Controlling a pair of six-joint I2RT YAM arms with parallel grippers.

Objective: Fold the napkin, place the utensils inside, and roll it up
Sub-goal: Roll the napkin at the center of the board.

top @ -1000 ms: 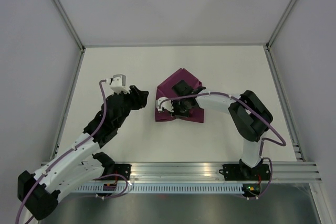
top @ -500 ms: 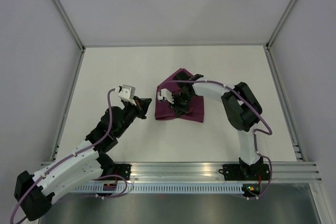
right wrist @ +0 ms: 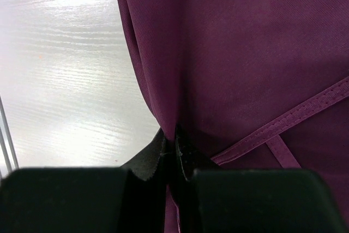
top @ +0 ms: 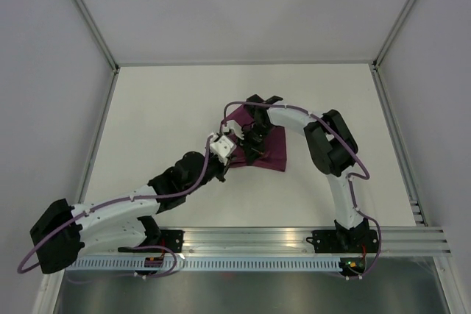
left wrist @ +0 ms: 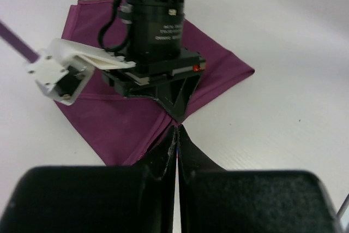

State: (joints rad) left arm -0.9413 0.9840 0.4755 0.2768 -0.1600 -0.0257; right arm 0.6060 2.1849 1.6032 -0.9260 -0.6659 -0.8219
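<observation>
The plum-purple satin cloth napkin point(top: 271, 151) lies folded into a roughly four-sided pad with one corner pointing away from the arms. It has a slight sheen, overlapping layers, and a stitched hem band point(right wrist: 294, 118) running across its top layer. It rests on the white surface point(top: 169, 108), near the middle. The silver rail point(top: 294, 240) that carries the arm bases is well apart from the napkin on its near side.

The right claw point(top: 254, 137) is directly over the napkin. Its fingers point(right wrist: 155, 154) are drawn nearly together and pinch a raised fold of the cloth, which drapes away from them on both sides.

The left claw point(left wrist: 175, 135) is at the napkin's near left edge, just beside the right claw's tip. Its fingers are pressed together. No cloth is caught between them.
</observation>
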